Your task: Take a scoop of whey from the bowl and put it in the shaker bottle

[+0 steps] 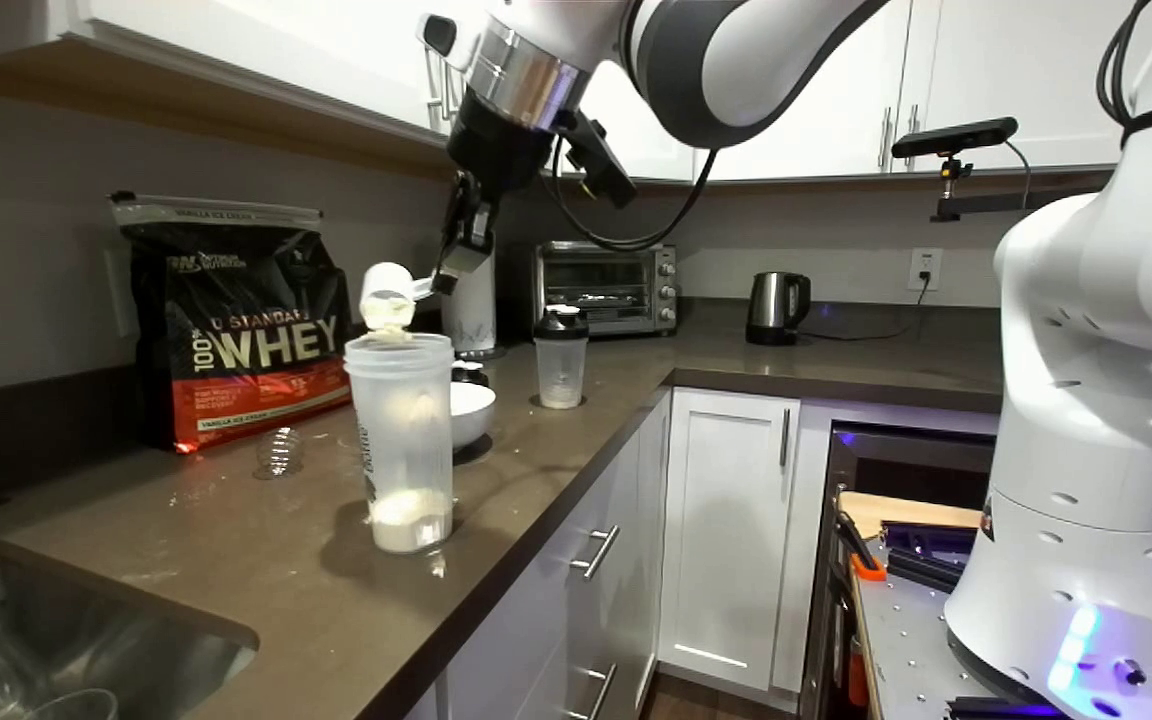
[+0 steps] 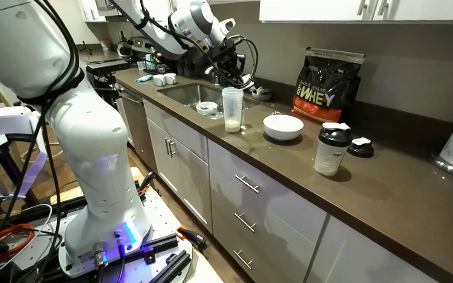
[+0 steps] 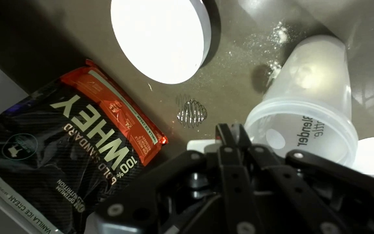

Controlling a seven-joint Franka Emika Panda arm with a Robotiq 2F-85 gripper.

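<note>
My gripper (image 1: pixel 447 278) is shut on the handle of the pale scoop (image 1: pixel 384 282). The scoop is tilted over the mouth of the shaker bottle (image 1: pixel 399 430), with pale whey (image 1: pixel 391 318) at its lower lip. The upright bottle also shows in the wrist view (image 3: pixel 320 74), beside my fingers (image 3: pixel 230 128). Whey (image 2: pixel 232 125) lies in the bottle's bottom, with some on its inner wall. The white bowl (image 1: pixel 471 412) stands behind the bottle; in the wrist view (image 3: pixel 164 39) it is too bright to show its contents. In an exterior view, cables partly hide my gripper and scoop.
A black whey bag (image 1: pixel 246 340) stands by the wall. A wire whisk ball (image 3: pixel 192 113) lies near it. A smaller black-lidded cup (image 2: pixel 330 153) and a loose black lid (image 2: pixel 361 148) stand past the bowl. A sink (image 2: pixel 195 94) lies beyond the bottle. Spilled powder (image 3: pixel 281 34) dots the counter.
</note>
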